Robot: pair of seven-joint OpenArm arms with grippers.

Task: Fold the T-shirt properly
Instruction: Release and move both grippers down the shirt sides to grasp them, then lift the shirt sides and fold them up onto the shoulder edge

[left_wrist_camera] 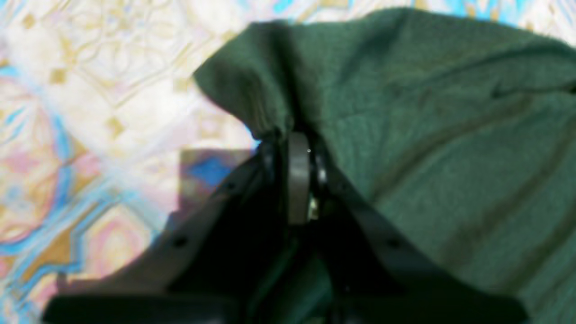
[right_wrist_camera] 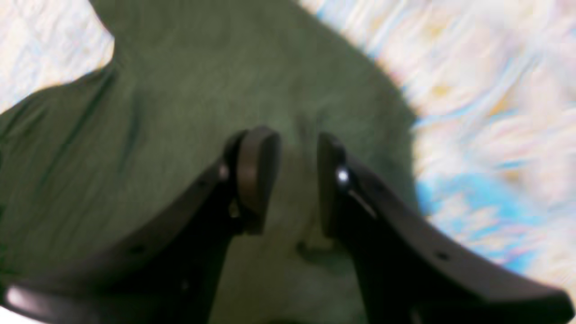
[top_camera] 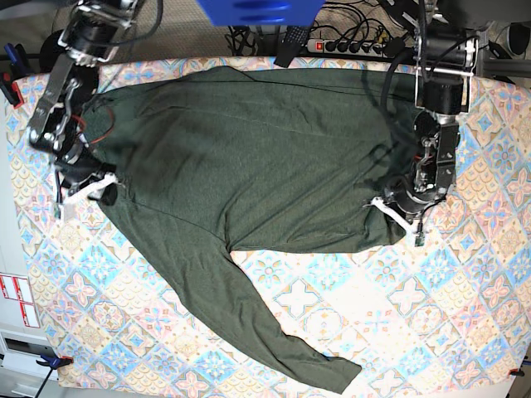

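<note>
Left wrist view: left gripper [left_wrist_camera: 299, 148] clamped on a bunched shirt [left_wrist_camera: 427, 135] edge, cloth running to upper right of frame.
Right gripper [right_wrist_camera: 297, 175]: jaws apart, empty, over flat shirt fabric.
Axis: body lies lengthwise between both grippers.
Shirt: olive, spread on patterned table [top_camera: 465, 315], one sleeve trailing to lower centre.

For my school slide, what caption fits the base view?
One of two robot arms holds a green T-shirt spread on a patterned table.

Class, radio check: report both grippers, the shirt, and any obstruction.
Left gripper shut on T-shirt edge. Right gripper open over shirt, nothing held. Shirt spread on patterned table, unfolded. No obstruction seen.
</note>
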